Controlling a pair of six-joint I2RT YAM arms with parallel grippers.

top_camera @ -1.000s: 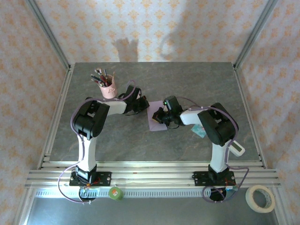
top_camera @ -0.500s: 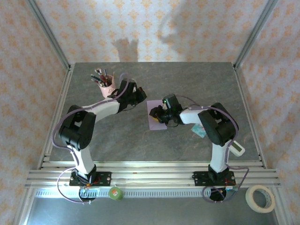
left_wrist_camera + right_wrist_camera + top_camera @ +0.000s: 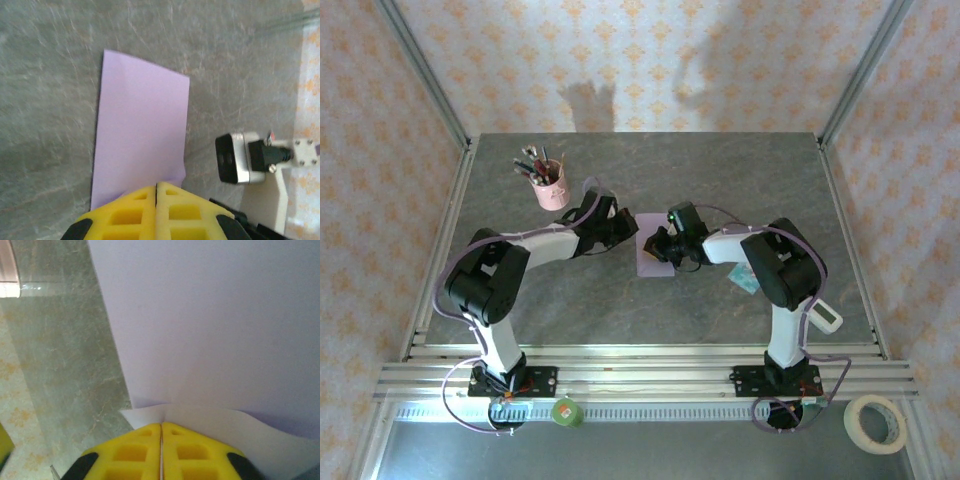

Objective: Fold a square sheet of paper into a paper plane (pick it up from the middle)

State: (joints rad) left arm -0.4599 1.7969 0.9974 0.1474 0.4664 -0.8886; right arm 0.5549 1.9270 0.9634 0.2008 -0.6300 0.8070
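Left gripper (image 3: 625, 228) back beside paper sheet (image 3: 649, 262)

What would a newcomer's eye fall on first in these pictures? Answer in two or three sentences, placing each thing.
The pale lilac square sheet of paper in the middle of the grey table stands out first. The right end effector is shut on its lifted edge, and the left end effector is shut at the opposite side. A pink pen cup stands toward the far left.
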